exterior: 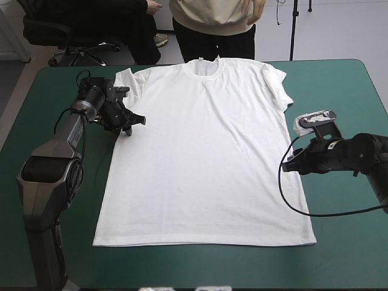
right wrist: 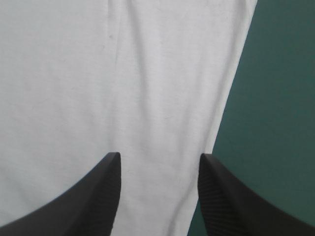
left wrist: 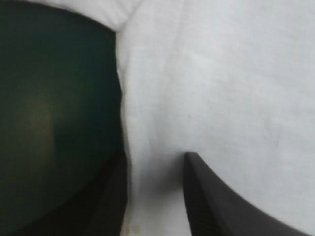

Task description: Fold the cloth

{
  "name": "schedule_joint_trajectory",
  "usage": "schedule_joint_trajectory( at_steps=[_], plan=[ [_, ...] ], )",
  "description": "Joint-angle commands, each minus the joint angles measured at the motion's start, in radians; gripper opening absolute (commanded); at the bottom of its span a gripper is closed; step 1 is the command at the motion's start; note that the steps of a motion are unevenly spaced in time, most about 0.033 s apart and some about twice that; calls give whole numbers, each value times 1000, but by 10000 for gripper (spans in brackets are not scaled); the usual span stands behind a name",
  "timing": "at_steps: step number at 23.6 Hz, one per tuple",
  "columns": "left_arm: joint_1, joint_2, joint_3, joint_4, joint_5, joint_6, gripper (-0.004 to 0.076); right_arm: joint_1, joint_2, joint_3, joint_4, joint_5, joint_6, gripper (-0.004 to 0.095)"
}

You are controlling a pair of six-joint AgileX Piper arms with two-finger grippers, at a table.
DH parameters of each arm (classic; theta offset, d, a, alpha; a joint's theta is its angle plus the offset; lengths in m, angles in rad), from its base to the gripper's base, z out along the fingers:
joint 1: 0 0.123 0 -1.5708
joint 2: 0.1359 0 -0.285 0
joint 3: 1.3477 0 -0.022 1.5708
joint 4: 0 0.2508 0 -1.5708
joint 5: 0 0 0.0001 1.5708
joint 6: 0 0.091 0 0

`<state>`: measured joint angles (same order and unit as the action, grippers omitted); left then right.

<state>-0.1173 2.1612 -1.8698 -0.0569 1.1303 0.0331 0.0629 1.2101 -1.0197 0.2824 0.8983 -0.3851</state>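
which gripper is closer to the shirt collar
Left. The left gripper is at the T-shirt's side edge just below the sleeve, nearer the collar. The right gripper is at the opposite side edge, farther down toward the hem.

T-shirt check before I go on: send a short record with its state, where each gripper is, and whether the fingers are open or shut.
T-shirt: white, spread flat, collar toward the table's far edge, no fold made yet
Left gripper: open, at the shirt's left side edge just below the sleeve, with that edge running between its fingers
Right gripper: open, at the shirt's right side edge about midway down
Grasp: neither gripper holds the shirt
Table cover: teal-green
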Motion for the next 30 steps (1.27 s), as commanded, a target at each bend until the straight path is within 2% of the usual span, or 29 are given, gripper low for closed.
schedule_joint_trajectory(
  at_steps=[1,4,6,7,8,9,15,17,23,25,27,30],
  plan=[
    [-3,-36,-27,-8,10,-1,249,0,-19,-36,19,-40,-14,455],
    [-3,2,-27,-11,31,27,240,0,-19,-37,21,-40,-29,454],
    [-3,17,-27,-10,34,29,192,0,-19,-40,21,-45,-36,455],
    [-3,27,-27,-10,26,29,127,0,-19,-40,21,-54,-36,455],
    [-3,34,-27,-12,16,39,6,0,-17,-40,21,-84,-36,457],
    [-3,36,-27,-12,11,45,-13,0,-12,-42,21,-102,-36,457],
    [-3,34,-27,-12,4,43,-15,0,142,-156,3,-132,-41,537],
    [-3,34,-27,-12,11,50,-15,0,276,-254,-24,-132,-32,575],
    [-3,34,-27,-16,7,52,-15,0,644,-581,-29,-80,-3,564],
    [-3,34,-27,-22,0,52,-15,0,737,-672,-83,-57,26,563],
    [-3,34,-27,-27,-5,52,-15,0,795,-731,-161,-37,79,563],
    [-3,34,-27,-31,-9,52,-15,0,835,-766,-176,-18,95,563]
  ],
)
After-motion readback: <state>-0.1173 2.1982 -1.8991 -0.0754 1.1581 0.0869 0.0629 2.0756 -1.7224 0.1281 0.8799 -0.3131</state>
